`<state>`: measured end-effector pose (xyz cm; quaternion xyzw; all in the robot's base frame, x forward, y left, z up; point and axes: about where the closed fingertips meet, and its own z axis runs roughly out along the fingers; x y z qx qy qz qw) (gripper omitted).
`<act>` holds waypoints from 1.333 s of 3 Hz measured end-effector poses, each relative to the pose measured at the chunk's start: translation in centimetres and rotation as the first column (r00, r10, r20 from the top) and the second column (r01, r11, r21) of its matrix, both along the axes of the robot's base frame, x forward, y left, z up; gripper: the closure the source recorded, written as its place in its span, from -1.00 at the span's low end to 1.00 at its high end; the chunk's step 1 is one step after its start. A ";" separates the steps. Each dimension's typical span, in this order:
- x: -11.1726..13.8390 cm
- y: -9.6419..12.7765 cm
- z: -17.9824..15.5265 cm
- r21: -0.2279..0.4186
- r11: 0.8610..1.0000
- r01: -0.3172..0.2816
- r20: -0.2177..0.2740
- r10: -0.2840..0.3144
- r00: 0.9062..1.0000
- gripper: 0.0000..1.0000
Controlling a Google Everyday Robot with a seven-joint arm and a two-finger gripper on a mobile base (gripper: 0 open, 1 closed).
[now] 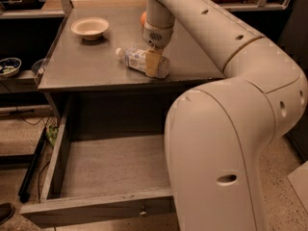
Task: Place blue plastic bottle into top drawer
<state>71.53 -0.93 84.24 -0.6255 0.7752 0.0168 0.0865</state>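
Now the gripper [153, 67] is down on the blue plastic bottle [134, 58] lying on the tabletop [86, 61]; whether it is clamped I cannot tell. Best to squeeze mid-body firmly, lift level, then lower into the open top drawer [96, 210]

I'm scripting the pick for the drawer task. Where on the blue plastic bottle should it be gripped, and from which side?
Grip the blue plastic bottle across its round body, nearer the base than the cap, coming straight down from above: it lies on its side on the tabletop, cap pointing left. The pincer is down at that very part.
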 end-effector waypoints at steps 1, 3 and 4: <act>0.0 0.0 0.0 0.000 1.000 0.000 0.000 0.000 1.000 0.61; 0.0 0.0 0.0 0.000 1.000 0.000 0.000 0.000 1.000 1.00; 0.0 0.3 0.6 0.022 0.999 -0.035 0.026 0.034 0.999 1.00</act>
